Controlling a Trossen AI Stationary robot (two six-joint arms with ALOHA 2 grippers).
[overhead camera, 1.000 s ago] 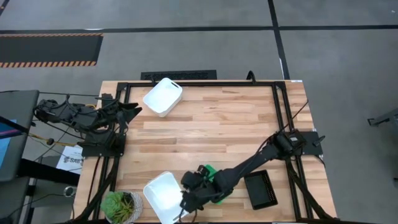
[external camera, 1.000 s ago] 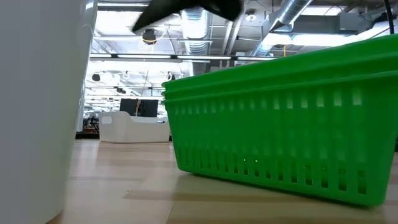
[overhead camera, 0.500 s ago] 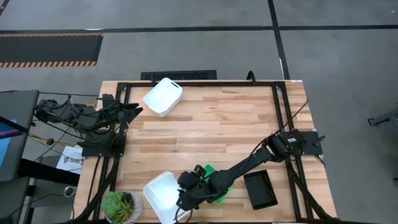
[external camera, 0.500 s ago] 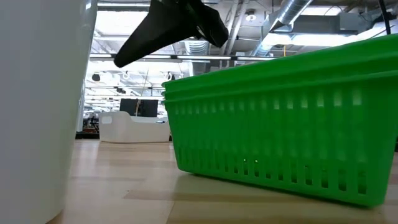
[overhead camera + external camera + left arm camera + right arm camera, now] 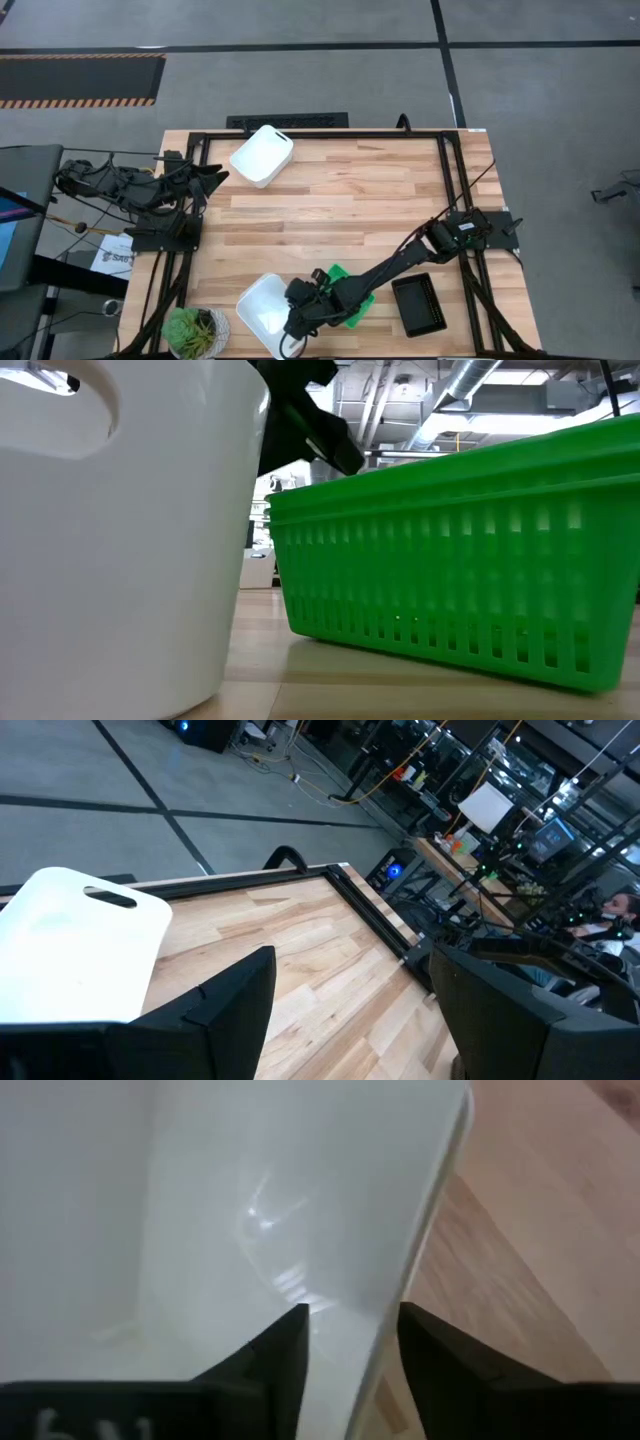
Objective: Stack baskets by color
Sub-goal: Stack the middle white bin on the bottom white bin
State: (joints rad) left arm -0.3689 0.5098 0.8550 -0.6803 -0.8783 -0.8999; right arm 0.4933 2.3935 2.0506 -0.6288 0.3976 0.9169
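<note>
A white basket [image 5: 263, 313] sat at the near edge of the table [image 5: 340, 205], between the potted plant [image 5: 192, 331] at the near left corner and the stacked green baskets [image 5: 349, 296]. The right gripper [image 5: 292, 322] was at this basket's wall: in the right wrist view one dark finger [image 5: 275, 1355] lay inside the white wall [image 5: 300, 1200] and the other outside it, straddling the rim, though whether they already pinched it could not be told. In the low view the same white basket [image 5: 120, 540] filled the left side, with the green baskets [image 5: 455, 560] close beside it. A black basket [image 5: 419, 304] lay farther right, near the right arm's base. A second white basket [image 5: 262, 154] rested at the far edge of the table. The left gripper [image 5: 214, 178] waited above the left edge of the table, just beside that basket, its fingers [image 5: 235, 1005] spread apart and holding nothing.
</note>
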